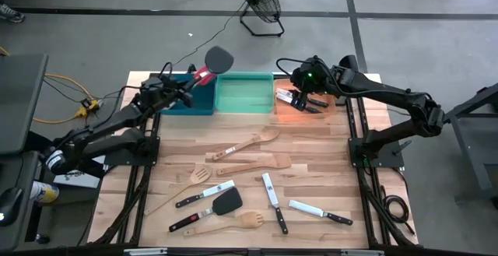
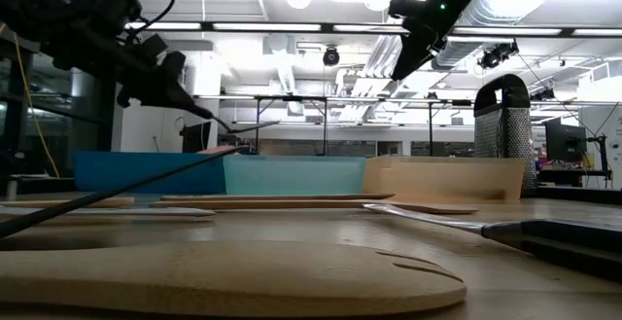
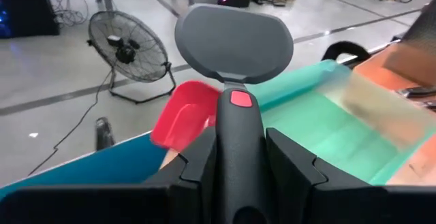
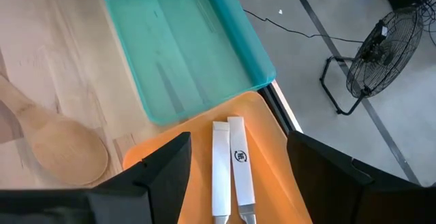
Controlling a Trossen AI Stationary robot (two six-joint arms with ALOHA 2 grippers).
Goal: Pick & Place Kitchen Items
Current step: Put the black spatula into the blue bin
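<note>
Right wrist view: knives (image 4: 231, 173) w/ round logo, unreadable; right tool (image 4: 235, 183) apart; left tool (image 3: 235, 159) clamped on turner (image 3: 234, 43).

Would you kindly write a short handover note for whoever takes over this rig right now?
Left hand: shut on the black turner, held above the blue bin, which has a red spatula.
Right hand: open, empty, over the orange bin holding two knives.
Green bin: looks empty.
Left: wooden spoons, knives and another turner on the table.
</note>
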